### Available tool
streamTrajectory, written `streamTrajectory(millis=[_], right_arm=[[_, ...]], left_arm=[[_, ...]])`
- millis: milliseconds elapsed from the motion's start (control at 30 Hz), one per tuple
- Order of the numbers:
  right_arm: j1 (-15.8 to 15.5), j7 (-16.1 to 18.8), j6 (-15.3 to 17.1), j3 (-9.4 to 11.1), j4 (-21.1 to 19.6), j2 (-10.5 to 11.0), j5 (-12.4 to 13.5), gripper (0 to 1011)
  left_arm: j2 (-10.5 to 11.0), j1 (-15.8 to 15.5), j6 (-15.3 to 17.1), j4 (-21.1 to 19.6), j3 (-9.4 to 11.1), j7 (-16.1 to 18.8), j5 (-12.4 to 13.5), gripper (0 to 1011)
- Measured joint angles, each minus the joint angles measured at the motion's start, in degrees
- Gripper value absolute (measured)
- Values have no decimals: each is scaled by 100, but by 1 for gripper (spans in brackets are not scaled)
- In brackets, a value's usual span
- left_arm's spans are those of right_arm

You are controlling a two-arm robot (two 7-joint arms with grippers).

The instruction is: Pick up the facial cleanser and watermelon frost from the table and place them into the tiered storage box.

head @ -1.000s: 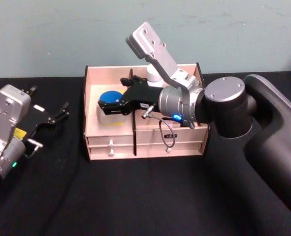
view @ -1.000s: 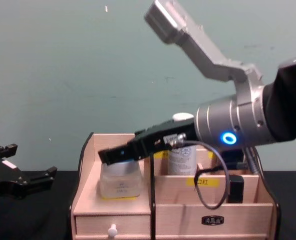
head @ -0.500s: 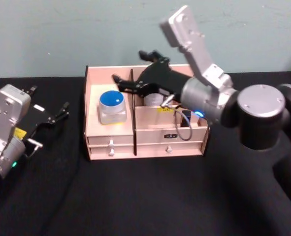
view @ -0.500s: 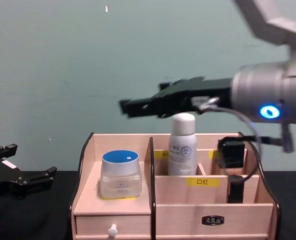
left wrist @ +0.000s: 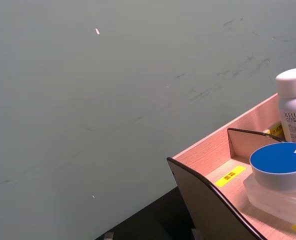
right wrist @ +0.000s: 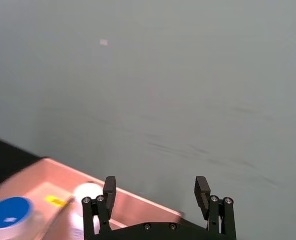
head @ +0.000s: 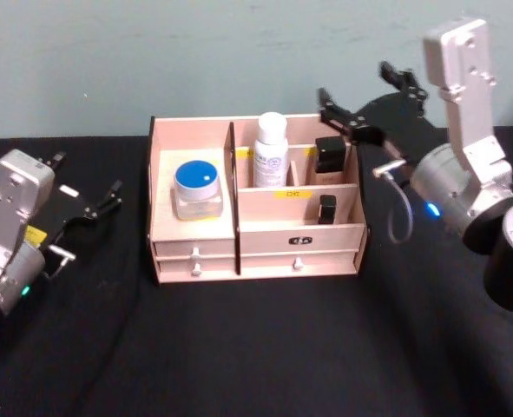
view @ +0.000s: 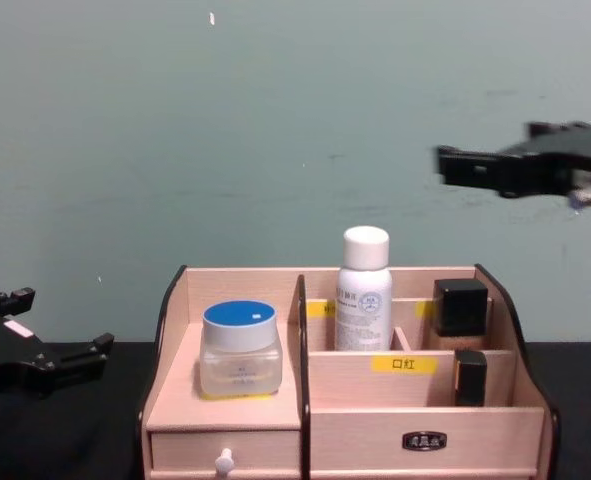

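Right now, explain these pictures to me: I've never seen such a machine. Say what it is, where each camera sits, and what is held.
It is a two-armed robot. Head and chest cameras face a black table; one camera rides on each wrist. On the table stands the tiered storage box, holding a blue-lidded jar and a white spray bottle. The right gripper hangs open above the box's right end, holding nothing. The left gripper sits parked, open, to the left.
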Motion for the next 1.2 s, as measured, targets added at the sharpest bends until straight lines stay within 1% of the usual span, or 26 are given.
streamTrajectory(millis=[100,300,433,500,633,833,1200], right_arm=[[-156,-243,-67,185,28,-68,-79,1003],[-336,-598,-191,426,236,-179,-291,1003],[-398,-708,-238,539,370,-246,-359,1003],[-425,-710,-241,587,451,-274,-365,1002],[-463,-660,-241,619,578,-309,-379,1002],[-502,-543,-223,603,801,-347,-444,1002],[-494,-548,-218,598,757,-337,-437,1003]], left_arm=[[0,0,0,0,0,0,0,1001],[0,0,0,0,0,0,0,1001],[0,0,0,0,0,0,0,1001],[0,0,0,0,0,0,0,1001],[0,0,0,0,0,0,0,1001],[0,0,0,0,0,0,0,1001],[0,0,0,0,0,0,0,1001]])
